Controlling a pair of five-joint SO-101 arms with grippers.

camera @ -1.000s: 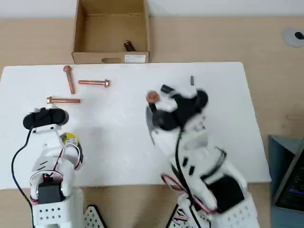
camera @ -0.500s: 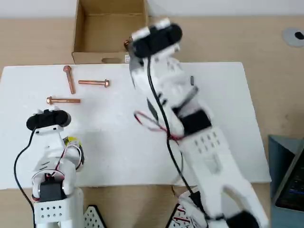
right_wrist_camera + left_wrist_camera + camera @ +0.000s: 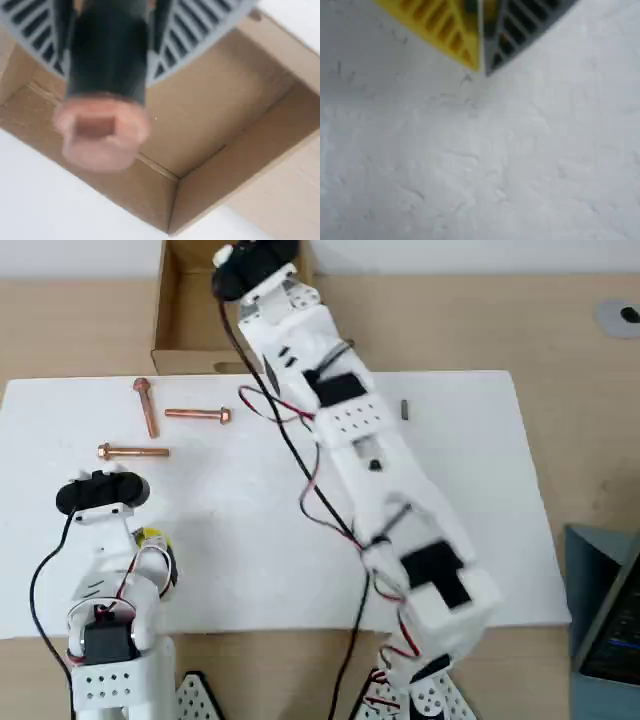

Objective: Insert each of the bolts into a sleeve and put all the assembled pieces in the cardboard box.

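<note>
The cardboard box (image 3: 190, 358) stands open on the wooden table (image 3: 560, 330), its front wall touching the far edge of the white mat (image 3: 250, 530), which spreads from the box toward the two arm bases.

The right arm (image 3: 360, 440) stretches across the mat from its base, well apart from the box, up to the box's right-hand front corner, with its wrist over the opening. The left arm (image 3: 105, 570) is folded over its own base, well apart from the box and nearer the box's left side than its right.

The right gripper (image 3: 112, 30) hangs above the inside of the box (image 3: 215, 115), clamped on an assembled piece: a black sleeve (image 3: 107, 55) held between the grey fingers, with the copper head of its bolt (image 3: 100, 130) sticking out below it.

The left gripper (image 3: 481, 62) sits over the mat (image 3: 480, 165), its yellow and grey fingers pressed together with nothing between them.

Three bare bolts lie on the mat near the box's left front corner: one (image 3: 147, 407) closest to it, a second (image 3: 197, 415) just beside that, and a third (image 3: 133, 451) farther from the box.

A loose sleeve (image 3: 404, 410) lies on the mat, off to the right of the box.
</note>
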